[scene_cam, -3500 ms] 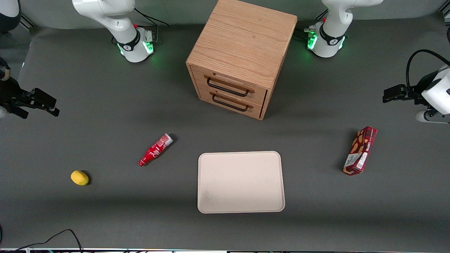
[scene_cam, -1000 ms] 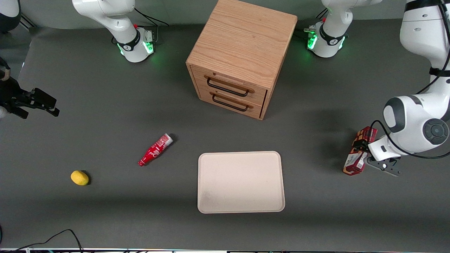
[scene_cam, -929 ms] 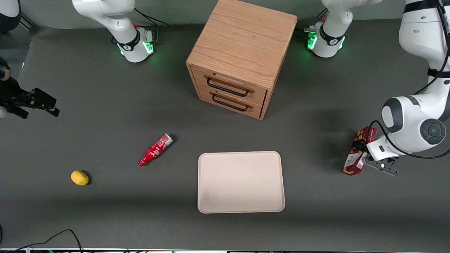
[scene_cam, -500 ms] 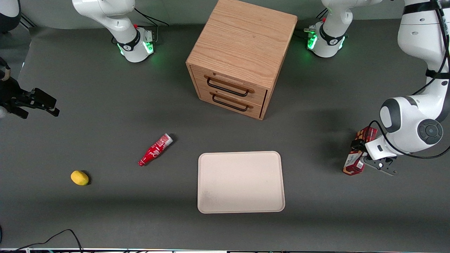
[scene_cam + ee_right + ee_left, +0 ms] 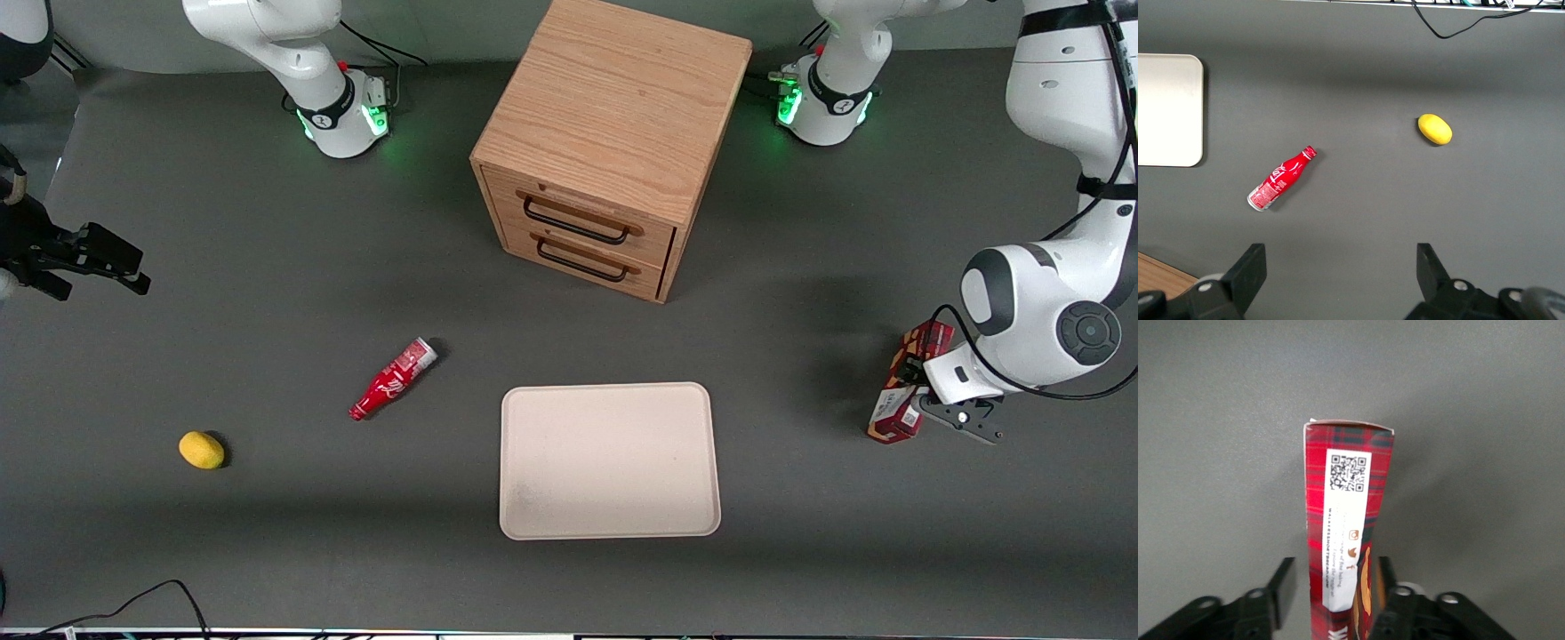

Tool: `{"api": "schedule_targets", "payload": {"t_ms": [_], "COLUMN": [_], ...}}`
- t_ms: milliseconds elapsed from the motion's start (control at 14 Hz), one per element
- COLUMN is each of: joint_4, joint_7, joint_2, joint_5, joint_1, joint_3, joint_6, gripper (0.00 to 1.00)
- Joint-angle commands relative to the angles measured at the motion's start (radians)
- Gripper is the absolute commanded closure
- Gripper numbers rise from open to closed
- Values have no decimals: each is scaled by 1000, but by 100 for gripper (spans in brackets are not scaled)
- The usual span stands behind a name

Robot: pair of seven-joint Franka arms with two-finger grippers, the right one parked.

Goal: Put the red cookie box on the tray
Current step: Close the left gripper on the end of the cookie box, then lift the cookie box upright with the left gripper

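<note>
Since 3.5 s ago the left arm has swung in from the table's edge and lowered its gripper (image 5: 1331, 590) over the red cookie box (image 5: 896, 411). The 2 fingers (image 5: 1282, 583) straddle the box's sides; one seems to touch, the other leaves a thin gap, so the box is not yet clamped. The box lies on the dark grey table (image 5: 267, 533) toward the working arm's end, long axis running near to far from the front camera, barcode end nearer. The tray (image 5: 609, 460) sits well apart, in front of the wooden drawer cabinet (image 5: 613, 142).
</note>
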Motion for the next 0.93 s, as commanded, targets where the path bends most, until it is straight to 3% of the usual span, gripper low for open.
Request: {"api": "schedule_targets", "payload": {"t_ms": [0,429,857], "joint_4": [-18,-18,26], "joint_7": [36,37,11], "joint_2": [-12,-37,-273], "joint_5": [-17,-17,-16], "joint_1": [1,0,1], "joint_3": [2,2,7], "joint_6": [17,-6,-334], "gripper": [100,100,100]}}
